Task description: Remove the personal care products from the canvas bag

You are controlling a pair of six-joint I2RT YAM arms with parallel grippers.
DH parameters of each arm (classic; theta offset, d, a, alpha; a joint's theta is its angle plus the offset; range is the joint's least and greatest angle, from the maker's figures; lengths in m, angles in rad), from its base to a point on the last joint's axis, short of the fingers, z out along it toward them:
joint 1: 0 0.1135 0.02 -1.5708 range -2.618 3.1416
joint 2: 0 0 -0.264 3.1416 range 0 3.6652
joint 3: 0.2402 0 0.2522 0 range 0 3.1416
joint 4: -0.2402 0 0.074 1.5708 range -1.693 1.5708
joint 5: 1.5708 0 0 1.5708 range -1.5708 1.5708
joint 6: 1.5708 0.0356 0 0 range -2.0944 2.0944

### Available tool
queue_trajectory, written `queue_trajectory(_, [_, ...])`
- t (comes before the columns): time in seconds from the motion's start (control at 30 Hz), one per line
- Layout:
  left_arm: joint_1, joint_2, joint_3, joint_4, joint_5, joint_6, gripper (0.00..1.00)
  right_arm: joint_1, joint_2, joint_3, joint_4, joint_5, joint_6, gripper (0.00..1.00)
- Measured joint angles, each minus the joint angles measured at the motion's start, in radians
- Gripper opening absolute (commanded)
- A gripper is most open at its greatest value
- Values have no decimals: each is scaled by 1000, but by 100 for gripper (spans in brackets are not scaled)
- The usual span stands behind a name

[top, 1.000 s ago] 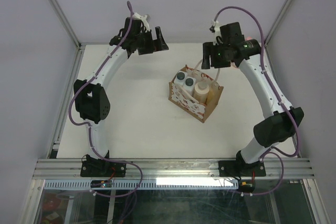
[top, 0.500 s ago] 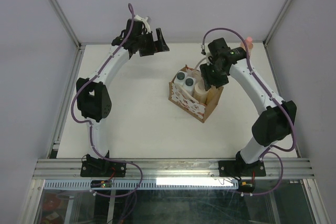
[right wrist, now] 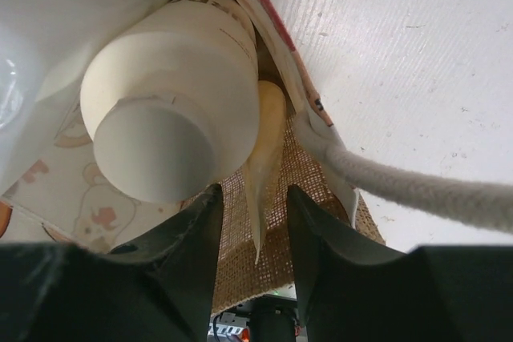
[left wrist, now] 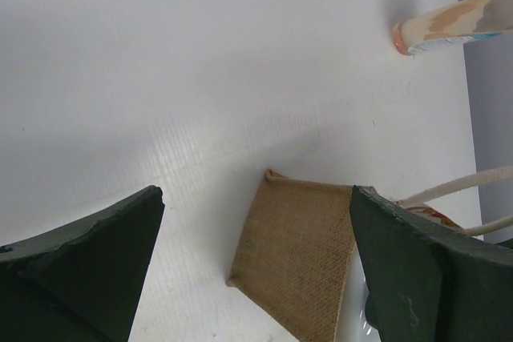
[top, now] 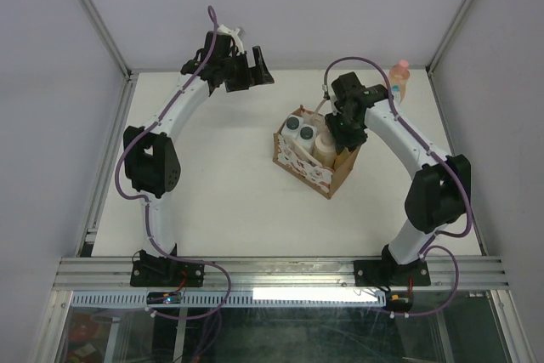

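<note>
The canvas bag (top: 311,162) stands mid-table with two white bottles with dark caps (top: 299,129) and the cream bottle (top: 325,144) inside. The peach-orange bottle with pink cap (top: 399,79) stands on the table at the back right. My right gripper (top: 344,138) hangs over the bag's right end. In the right wrist view it (right wrist: 255,198) is open, jaws narrowly apart beside the cream bottle (right wrist: 172,122), with a flat cream tube end (right wrist: 267,150) between them, untouched. My left gripper (top: 252,70) is open and empty at the back left.
The left wrist view shows the bag's plain brown side (left wrist: 296,254), its rope handles (left wrist: 469,191) and the peach bottle (left wrist: 453,22) beyond the open left gripper (left wrist: 256,194). A rope handle (right wrist: 417,190) crosses right of the right jaws. Enclosure walls ring the table.
My right gripper has moved a little toward the front, away from the peach bottle now standing alone at the back right, and come down over the bag. The left arm has hardly moved.
</note>
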Motion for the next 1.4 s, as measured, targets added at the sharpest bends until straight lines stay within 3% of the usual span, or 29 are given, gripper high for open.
queue_trajectory(0.2, [0,0,-19,0,0,2,99,0,0,-16,16,16,-5,25])
queue_trajectory(0.4, [0,0,-36,-1,1,2,99,0,6,-15,18,18,-8,0])
queue_trajectory(0.77, [0,0,-39,0,18,1,99,-19,-7,23,-5,-32,21,0])
queue_trajectory(1.4, [0,0,-45,0,19,-3,99,-332,-260,133,-4,-403,222,0])
